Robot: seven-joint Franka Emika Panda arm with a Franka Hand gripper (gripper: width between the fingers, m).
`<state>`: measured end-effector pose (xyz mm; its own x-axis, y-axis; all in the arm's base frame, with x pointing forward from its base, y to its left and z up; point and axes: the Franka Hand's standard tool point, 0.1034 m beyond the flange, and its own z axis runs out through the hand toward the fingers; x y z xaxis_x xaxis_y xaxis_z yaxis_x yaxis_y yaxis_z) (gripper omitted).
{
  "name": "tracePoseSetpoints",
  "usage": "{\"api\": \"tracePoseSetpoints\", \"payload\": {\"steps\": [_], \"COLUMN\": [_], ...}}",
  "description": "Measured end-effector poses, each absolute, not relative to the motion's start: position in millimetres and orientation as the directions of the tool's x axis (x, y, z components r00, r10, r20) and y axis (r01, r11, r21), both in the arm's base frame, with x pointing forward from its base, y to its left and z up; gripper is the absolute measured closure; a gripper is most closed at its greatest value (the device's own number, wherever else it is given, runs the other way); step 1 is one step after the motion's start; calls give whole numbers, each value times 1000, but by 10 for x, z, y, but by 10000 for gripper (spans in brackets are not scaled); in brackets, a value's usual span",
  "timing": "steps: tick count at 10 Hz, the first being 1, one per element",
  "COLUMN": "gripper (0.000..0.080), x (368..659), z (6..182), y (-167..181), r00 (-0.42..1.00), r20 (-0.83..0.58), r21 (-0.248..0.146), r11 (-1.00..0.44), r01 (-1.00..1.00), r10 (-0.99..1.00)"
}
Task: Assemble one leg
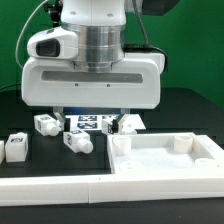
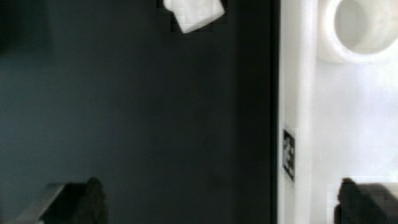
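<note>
Four legs on the table, none picked up. Taking the exterior view as a dial centred on the gripper [image 2: 222,203]: near leg [image 1: 125,124] at 3 o'clock, just beside the fingers; lying leg [image 1: 75,141] at 7 o'clock, on its side; third leg [image 1: 45,124] at 9 o'clock; far leg [image 1: 17,147] at 8 o'clock, well apart. The claw is released: jaws spread wide over the table and the tray's edge, nothing between them. The tray part [image 1: 165,160] sits at 4 o'clock, and the marker board [image 1: 85,122] lies under the hand. For the step in hand, we judge it an approach to a grasp. We'd centre the jaws over one leg's blocky body, square to its flat sides, and close low, leaving the narrow end free for a socket [image 2: 365,35]. We'd also keep the fingers off the tray wall and the neighbouring legs. The fingertips show below the hand in the exterior view. The wrist view cuts off a white piece [image 2: 196,12] at the frame edge; it's probably a leg, but we can't tell which. Leg tags are too small to read.
</note>
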<state>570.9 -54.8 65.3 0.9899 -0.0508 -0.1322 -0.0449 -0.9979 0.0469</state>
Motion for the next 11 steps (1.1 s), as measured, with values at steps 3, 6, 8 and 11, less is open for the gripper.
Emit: {"api": "tracePoseSetpoints", "payload": {"steps": [3,6,8,11], "gripper": [150,150,150,150], "x": [5406,5274,5286,5275], "z": [762,765,760,749], "y": [-596,-461,-459,-488], "r00": [987,991,990,989], "r20": [-158,-117,-117,-119], "r21": [27,17,18,18], "r11": [-1000,-997,-997,-996], "r01": [-1,74,75,87], "r10": [-5,72,73,84]}}
